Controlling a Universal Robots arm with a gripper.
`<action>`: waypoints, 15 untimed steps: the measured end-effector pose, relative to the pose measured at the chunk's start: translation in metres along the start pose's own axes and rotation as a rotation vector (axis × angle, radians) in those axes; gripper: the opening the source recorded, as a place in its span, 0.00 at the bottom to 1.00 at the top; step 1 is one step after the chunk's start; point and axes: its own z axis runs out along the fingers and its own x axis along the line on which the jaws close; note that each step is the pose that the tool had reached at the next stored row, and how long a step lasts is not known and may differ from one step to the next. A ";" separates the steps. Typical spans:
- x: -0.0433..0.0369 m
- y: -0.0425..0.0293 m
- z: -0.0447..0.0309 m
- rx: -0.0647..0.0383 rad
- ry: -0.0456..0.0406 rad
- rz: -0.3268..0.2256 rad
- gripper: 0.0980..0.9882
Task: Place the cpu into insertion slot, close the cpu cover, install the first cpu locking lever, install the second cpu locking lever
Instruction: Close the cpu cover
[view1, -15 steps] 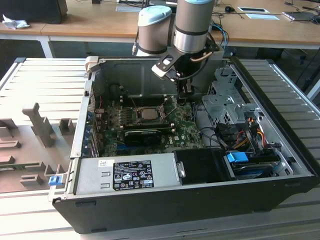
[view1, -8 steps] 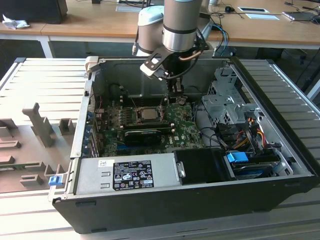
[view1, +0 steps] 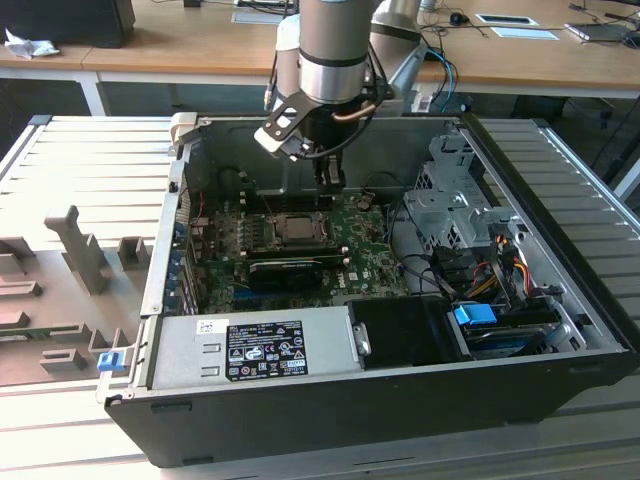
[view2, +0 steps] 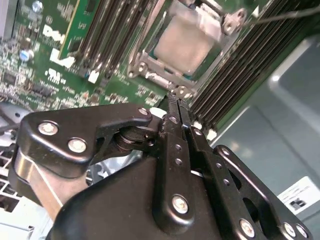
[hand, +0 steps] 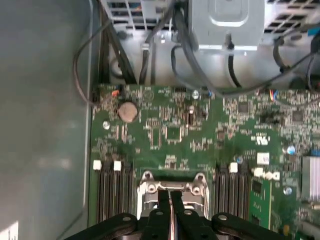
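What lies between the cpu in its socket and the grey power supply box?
A long black card on the motherboard, between cpu and power supply, in the exterior view.

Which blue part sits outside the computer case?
The blue clip at the corner of the case on the exterior view's left; the blue tab lies inside, on the exterior view's right.

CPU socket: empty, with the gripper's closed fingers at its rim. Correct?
Wrong on one point: it is not empty. The second wrist view shows the cpu seated in it, framed by the cpu cover. The gripper, fingers closed, is at its rim.
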 end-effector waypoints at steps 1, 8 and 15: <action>0.0001 -0.0022 0.0003 0.000 0.0000 0.000 0.07; 0.0002 -0.0077 0.0034 0.001 0.0000 0.000 0.07; 0.0003 -0.0126 0.0036 0.001 0.0001 0.000 0.07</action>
